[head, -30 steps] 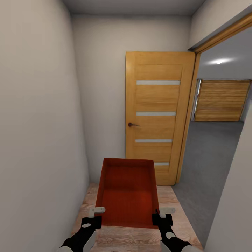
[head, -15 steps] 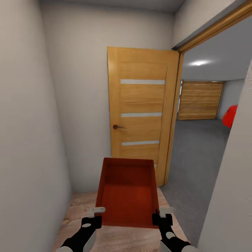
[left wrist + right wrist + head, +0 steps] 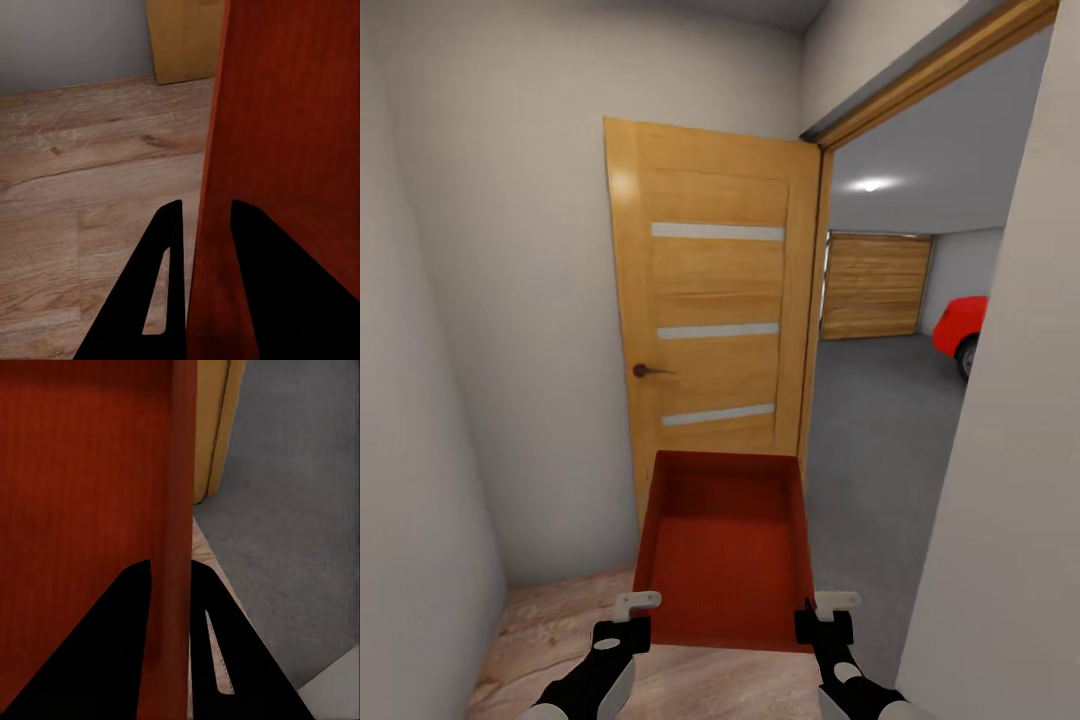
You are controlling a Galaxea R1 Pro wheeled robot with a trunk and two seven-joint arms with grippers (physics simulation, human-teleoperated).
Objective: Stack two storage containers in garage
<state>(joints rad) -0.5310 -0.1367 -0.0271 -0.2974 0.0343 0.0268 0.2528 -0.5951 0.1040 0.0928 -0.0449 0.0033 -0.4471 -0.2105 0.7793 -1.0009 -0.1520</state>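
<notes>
- One storage container (image 3: 723, 548), an orange-red open-top bin, is held up between both hands in front of the robot, above the light wood-plank floor (image 3: 550, 640).
- The left hand (image 3: 628, 612) is clenched on the container's left wall near the near corner. In the left wrist view, one finger (image 3: 169, 255) lies outside the wall and the other inside it.
- The right hand (image 3: 828, 610) is clenched on the container's right wall near the near corner. In the right wrist view, the wall (image 3: 180, 547) runs between the two fingers.
- A wooden door (image 3: 710, 330) with four pale strips stands open ahead of the container.
- To the right of the door, the doorway opens onto the garage: dark grey floor (image 3: 870, 420), wood-slat panel door (image 3: 875, 286) and part of a red car (image 3: 962, 328).
</notes>
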